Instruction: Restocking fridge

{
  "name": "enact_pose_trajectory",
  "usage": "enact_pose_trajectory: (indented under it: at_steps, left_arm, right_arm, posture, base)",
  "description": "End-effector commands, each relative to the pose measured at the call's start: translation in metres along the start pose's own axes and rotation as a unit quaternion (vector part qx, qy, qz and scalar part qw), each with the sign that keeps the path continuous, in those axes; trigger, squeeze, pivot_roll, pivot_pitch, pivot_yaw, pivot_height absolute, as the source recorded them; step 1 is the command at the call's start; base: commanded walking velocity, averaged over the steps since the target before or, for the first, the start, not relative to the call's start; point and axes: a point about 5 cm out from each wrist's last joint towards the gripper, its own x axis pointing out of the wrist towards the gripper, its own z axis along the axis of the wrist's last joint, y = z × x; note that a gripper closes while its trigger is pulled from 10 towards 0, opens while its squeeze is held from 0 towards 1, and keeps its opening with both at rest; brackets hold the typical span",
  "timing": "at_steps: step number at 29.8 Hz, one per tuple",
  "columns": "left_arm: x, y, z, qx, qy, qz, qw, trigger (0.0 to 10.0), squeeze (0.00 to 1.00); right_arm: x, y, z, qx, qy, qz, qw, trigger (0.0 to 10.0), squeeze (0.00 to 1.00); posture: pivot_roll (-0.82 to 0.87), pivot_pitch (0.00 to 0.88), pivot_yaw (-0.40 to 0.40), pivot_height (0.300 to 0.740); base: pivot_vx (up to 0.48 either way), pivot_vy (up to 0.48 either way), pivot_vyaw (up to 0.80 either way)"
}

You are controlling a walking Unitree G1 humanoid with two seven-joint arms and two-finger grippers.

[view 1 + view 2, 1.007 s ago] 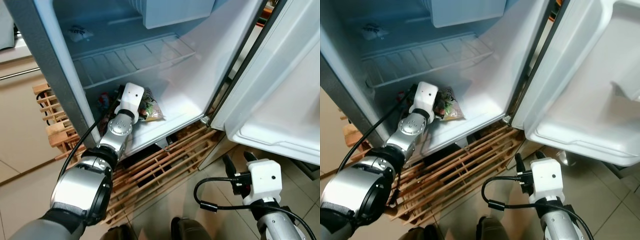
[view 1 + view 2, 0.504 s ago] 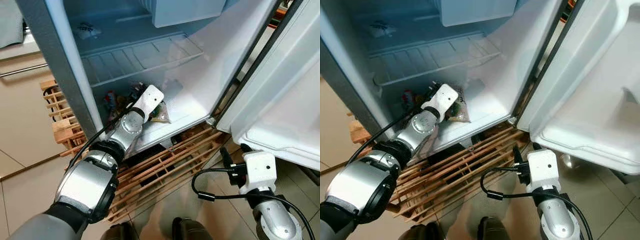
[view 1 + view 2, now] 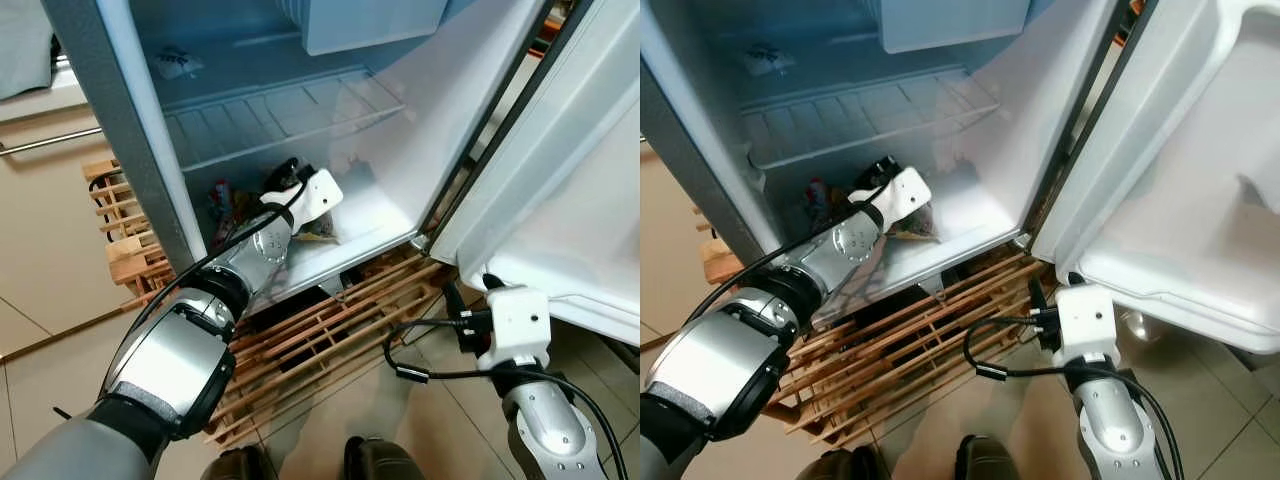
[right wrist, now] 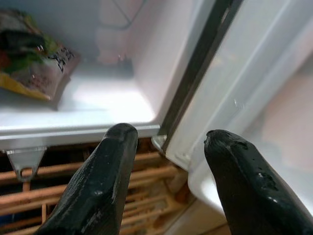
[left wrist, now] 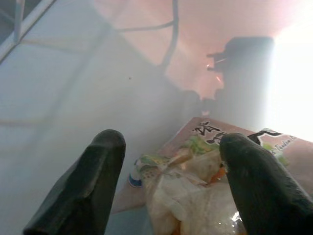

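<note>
Since a second ago the left arm has moved sideways inside the fridge (image 3: 470, 130) and rolled to the right; its white wrist block now sits above the food packet rather than beside it. The head camera has also shifted a little. The right arm has risen slightly but remains outside, below the open door (image 3: 590, 200).

Left claw (image 5: 171, 181): fingers apart, nothing clamped, with the snack packet (image 5: 205, 196) lying between and just beyond the tips. Right claw (image 4: 168, 181): fingers apart, empty, aimed at the fridge's lower front corner by the door hinge side.

Packet position: flat on the fridge's bottom floor, toward the middle, under the wire shelf (image 3: 280, 120). More small coloured items (image 3: 222, 198) sit to its left, too dim to identify.

Step in hand, as I judge it: placing or nudging the packet on the fridge floor, then withdrawing. To do it well, keep the fingers spread, back out along the line of entry, and lift the wrist enough to avoid dragging the packet forward over the lip. Mind the cable along the forearm near the fridge's left wall.

Packet appearance: glossy crinkled plastic, partly clear, green and orange contents, brown printed panel with dark lettering. Soft, likely light and slippery.
</note>
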Motion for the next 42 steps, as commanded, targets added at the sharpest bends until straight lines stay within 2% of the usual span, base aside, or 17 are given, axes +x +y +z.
enact_pose_trajectory:
  at_steps: [1, 8, 9, 10, 11, 12, 17, 18, 19, 21, 23, 25, 26, 27, 31, 37, 42]
  left_arm:
    - [-0.004, 0.003, -0.01, -0.01, 0.006, -0.004, 1.0, 10.0, 1.0]
    - [-0.012, 0.002, 0.02, -0.12, -0.114, -0.017, 0.986, 10.0, 1.0]
    - [-0.014, 0.0, 0.028, -0.148, -0.138, -0.025, 0.979, 10.0, 1.0]
    - [-0.021, -0.006, 0.039, -0.214, -0.173, -0.042, 0.961, 10.0, 1.0]
    - [-0.021, -0.006, 0.039, -0.214, -0.173, -0.042, 0.961, 10.0, 1.0]
    - [-0.032, -0.009, 0.053, -0.267, -0.208, -0.047, 0.94, 10.0, 1.0]
    - [-0.047, -0.013, 0.063, -0.323, -0.237, -0.068, 0.914, 10.0, 1.0]
    - [-0.051, -0.014, 0.062, -0.336, -0.24, -0.073, 0.908, 7.8, 1.0]
    - [-0.057, -0.015, 0.057, -0.351, -0.236, -0.082, 0.902, 6.6, 1.0]
    - [-0.061, -0.017, 0.052, -0.358, -0.231, -0.084, 0.901, 7.4, 1.0]
    - [-0.071, -0.024, 0.041, -0.374, -0.214, -0.088, 0.898, 10.0, 1.0]
    - [-0.086, -0.024, 0.028, -0.391, -0.195, -0.08, 0.896, 10.0, 1.0]
    - [-0.095, -0.023, 0.022, -0.397, -0.186, -0.074, 0.896, 10.0, 0.91]
    - [-0.107, -0.025, 0.013, -0.394, -0.179, -0.081, 0.898, 10.0, 0.0]
    - [-0.129, -0.028, -0.01, -0.402, -0.15, -0.089, 0.899, 10.0, 0.0]
    - [-0.142, -0.022, -0.014, -0.425, -0.131, -0.029, 0.895, 10.0, 0.0]
    - [-0.134, -0.016, -0.007, -0.44, -0.146, -0.013, 0.886, 10.0, 0.0]
  right_arm:
    - [0.002, -0.003, -0.004, -0.005, 0.005, -0.001, 1.0, 10.0, 0.0]
    - [0.019, 0.0, 0.002, 0.005, -0.02, -0.004, 1.0, 10.0, 0.0]
    - [0.023, 0.0, 0.001, 0.006, -0.022, -0.004, 1.0, 10.0, 0.0]
    - [0.029, 0.002, 0.0, 0.011, -0.026, -0.005, 1.0, 10.0, 0.0]
    - [0.029, 0.002, 0.0, 0.011, -0.026, -0.005, 1.0, 10.0, 0.0]
    - [0.037, 0.002, -0.001, 0.03, -0.03, -0.015, 0.999, 10.0, 0.0]
    - [0.052, 0.0, -0.001, 0.042, -0.038, -0.027, 0.998, 10.0, 0.0]
    - [0.057, -0.002, -0.001, 0.044, -0.04, -0.032, 0.998, 10.0, 0.0]
    - [0.065, -0.004, -0.001, 0.051, -0.041, -0.041, 0.997, 10.0, 0.0]
    - [0.067, -0.004, -0.003, 0.058, -0.038, -0.045, 0.997, 10.0, 0.0]
    - [0.07, 0.001, -0.009, 0.071, -0.027, -0.049, 0.996, 10.0, 0.0]
    - [0.071, 0.008, -0.013, 0.084, -0.016, -0.049, 0.995, 10.0, 0.0]
    - [0.071, 0.011, -0.014, 0.083, -0.014, -0.047, 0.995, 10.0, 0.0]
    - [0.071, 0.01, -0.017, 0.077, -0.01, -0.05, 0.996, 10.0, 0.0]
    - [0.072, 0.002, -0.022, 0.057, 0.0, -0.068, 0.996, 10.0, 0.0]
    - [0.077, -0.007, -0.022, 0.022, -0.002, -0.083, 0.996, 10.0, 0.0]
    - [0.089, -0.003, -0.016, 0.029, -0.005, -0.089, 0.996, 10.0, 0.0]
  posture:
    - [-0.21, 0.08, -0.076, 0.74]
    - [-0.15, 0.015, -0.058, 0.74]
    - [-0.14, 0.0, -0.048, 0.74]
    - [-0.12, 0.0, -0.039, 0.74]
    - [-0.12, 0.0, -0.039, 0.74]
    - [-0.1, 0.0, -0.022, 0.74]
    - [-0.07, 0.0, -0.01, 0.74]
    - [-0.07, 0.0, -0.003, 0.74]
    - [-0.07, 0.0, 0.0, 0.74]
    - [-0.06, 0.0, 0.0, 0.74]
    - [-0.04, 0.0, -0.001, 0.74]
    - [-0.02, 0.0, -0.013, 0.74]
    - [-0.02, 0.0, -0.018, 0.74]
    - [-0.02, 0.0, -0.031, 0.74]
    - [-0.02, 0.0, -0.056, 0.74]
    - [-0.04, 0.0, -0.063, 0.74]
    - [-0.06, 0.0, -0.043, 0.74]
  base:
    - [0.0, 0.0, 0.0]
    - [0.0, 0.0, 0.0]
    - [0.0, 0.0, 0.0]
    - [0.0, 0.0, 0.0]
    - [0.0, 0.0, 0.0]
    - [0.0, 0.0, 0.0]
    - [0.0, 0.0, 0.0]
    - [0.0, 0.0, 0.0]
    - [0.0, 0.0, 0.0]
    - [0.0, 0.0, 0.0]
    - [0.0, 0.0, 0.0]
    - [0.0, 0.0, 0.0]
    - [0.0, 0.0, 0.0]
    - [0.0, 0.0, 0.0]
    - [0.0, 0.0, 0.0]
    - [0.0, 0.0, 0.0]
    - [0.0, 0.0, 0.0]
